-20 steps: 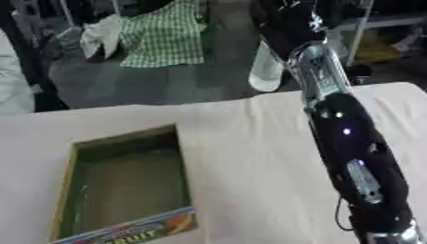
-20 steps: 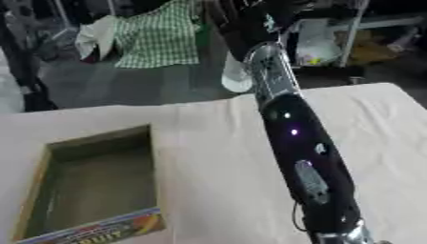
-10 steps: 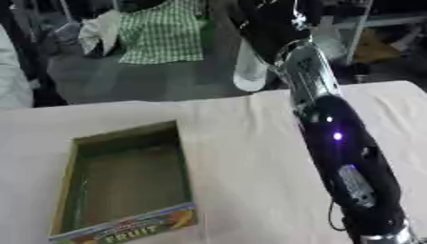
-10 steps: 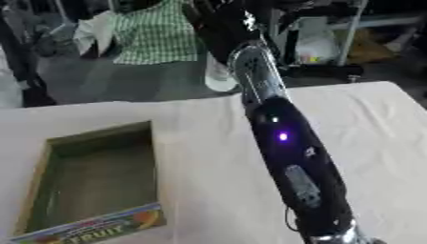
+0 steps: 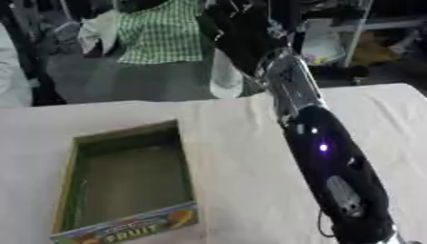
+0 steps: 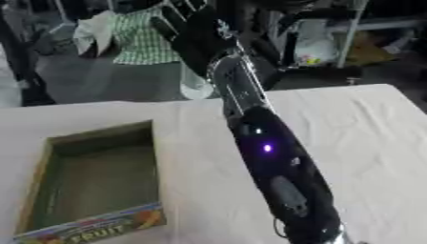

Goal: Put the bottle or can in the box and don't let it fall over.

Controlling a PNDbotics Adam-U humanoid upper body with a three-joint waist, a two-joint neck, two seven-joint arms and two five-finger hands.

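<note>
My right arm reaches up from the lower right across the table to its far edge. There my right hand [image 5: 243, 35] is shut on a pale, whitish bottle [image 5: 225, 76], which hangs upright below the fingers, above the far edge and off the cloth. Its top is hidden by the hand. The open cardboard box [image 5: 125, 136], green-brown inside with a colourful FRUIT label on its near wall, lies at the lower left with nothing visible in it. The bottle is beyond and to the right of the box's far right corner. No left hand shows.
A cream cloth covers the table [image 5: 233, 190]. Beyond the far edge hang a green checked cloth [image 5: 158, 33] and a metal rack with bags [image 6: 321, 43]. My forearm [image 6: 279, 181] lies over the table's middle right.
My right hand has carried the bottle leftward along the far edge, nearer the box. The box has not moved on the table.
</note>
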